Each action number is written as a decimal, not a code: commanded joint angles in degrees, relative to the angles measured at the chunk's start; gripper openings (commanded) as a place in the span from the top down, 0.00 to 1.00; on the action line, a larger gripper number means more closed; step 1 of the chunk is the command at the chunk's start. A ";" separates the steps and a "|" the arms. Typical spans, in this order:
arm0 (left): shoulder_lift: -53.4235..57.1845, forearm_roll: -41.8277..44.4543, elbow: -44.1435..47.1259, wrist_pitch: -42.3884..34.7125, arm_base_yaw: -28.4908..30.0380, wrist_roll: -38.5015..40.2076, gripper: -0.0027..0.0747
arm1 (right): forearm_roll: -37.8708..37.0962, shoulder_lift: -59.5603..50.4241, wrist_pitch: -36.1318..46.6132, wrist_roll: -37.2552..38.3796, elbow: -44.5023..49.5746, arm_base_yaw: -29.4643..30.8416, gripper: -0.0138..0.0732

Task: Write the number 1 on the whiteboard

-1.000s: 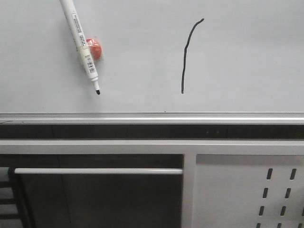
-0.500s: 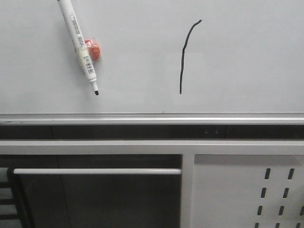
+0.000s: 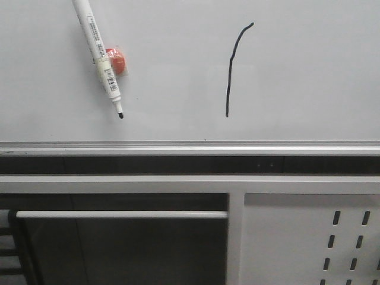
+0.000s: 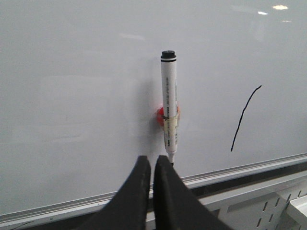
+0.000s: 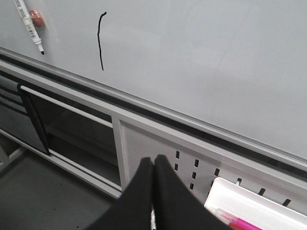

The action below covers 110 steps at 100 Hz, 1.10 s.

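The number 1 (image 3: 231, 68) is sitting on the whiteboard (image 3: 309, 71) as a thin black stroke, running nearly vertical with a slight bow along its length. At the top it is hooking off to the right in a small flick; at the bottom it is ending in a blunt dot just above the board's silver edge rail (image 3: 190, 146). The line is looking even in weight and unbroken from hook to foot.

Well to the left of the stroke, a white marker pen (image 3: 100, 56) is hanging tilted against the board, black tip pointing down toward the rail, with a small red magnet (image 3: 119, 61) showing just behind its barrel.

Below the rail, a white perforated panel (image 3: 332, 237) is showing under the stroke's right side.

The left gripper (image 4: 152, 165) is hanging back from the board, its black fingers pressed together and gripping nothing. The right gripper (image 5: 152, 167) is hovering back from the perforated panel, well apart from the stroke, fingers likewise closed against each other and empty, with a white tray (image 5: 249, 206) holding pink pens beside it.
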State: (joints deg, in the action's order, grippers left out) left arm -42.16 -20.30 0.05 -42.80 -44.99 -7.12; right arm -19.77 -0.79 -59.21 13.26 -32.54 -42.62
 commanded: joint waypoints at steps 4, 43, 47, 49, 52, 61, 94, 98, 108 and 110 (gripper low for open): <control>-0.59 0.38 -0.92 -4.51 -0.19 0.02 0.99 | -1.64 0.99 3.85 -0.56 -1.15 0.30 0.93; -5.37 0.38 -0.92 -4.51 -0.19 0.02 0.99 | -1.64 0.99 3.85 -0.56 -1.15 0.30 0.93; -5.91 0.38 -0.92 -4.51 -0.19 0.02 0.99 | -1.64 0.99 3.85 -0.56 -1.15 0.30 0.93; -5.89 0.38 -0.92 -4.32 -0.19 0.02 0.99 | -1.64 0.99 3.85 -0.56 -1.15 0.30 0.93; -5.89 0.49 -0.92 -4.04 -0.19 0.02 0.99 | -1.64 0.99 3.85 -0.56 -1.15 0.30 0.93; -4.12 0.60 -0.92 -3.50 0.81 0.02 0.99 | -1.64 0.99 3.85 -0.56 -1.15 0.30 0.93; 14.04 0.60 -0.92 4.91 16.84 -0.12 0.99 | -1.64 0.99 3.85 -0.56 -1.15 0.30 0.93; 17.21 0.60 -0.92 8.66 19.51 -0.12 0.99 | -1.64 0.99 3.85 -0.56 -1.15 0.30 0.93; 24.11 0.60 -0.92 19.50 24.46 -0.12 0.99 | -1.64 0.99 3.85 -0.56 -1.15 0.30 0.93; 25.39 0.76 -0.92 20.59 25.31 -0.12 0.99 | -1.64 0.99 3.85 -0.56 -1.15 0.30 0.93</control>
State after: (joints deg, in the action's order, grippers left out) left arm -20.81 -20.30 0.05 -26.24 -22.67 -7.25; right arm -19.77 -0.79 -59.47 13.15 -32.54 -42.62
